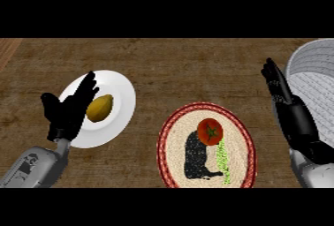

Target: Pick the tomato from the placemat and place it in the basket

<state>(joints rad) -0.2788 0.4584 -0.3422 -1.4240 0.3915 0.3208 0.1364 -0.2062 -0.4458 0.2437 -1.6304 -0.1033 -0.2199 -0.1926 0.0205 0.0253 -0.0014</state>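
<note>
One tomato (210, 131) on the placemat (175, 134), well apart from the straight-fingered, empty right hand (288, 108).

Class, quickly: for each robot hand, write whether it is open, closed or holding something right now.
Left robot hand: open, fingers straight, holding nothing.
Right robot hand: open, fingers straight, holding nothing.

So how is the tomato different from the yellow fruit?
The tomato is red with a green top; the yellow fruit is plain yellow. The tomato looks round, the yellow fruit more oval. The tomato lies on the woven placemat, the yellow fruit on a white plate. Both are small and whole.
</note>
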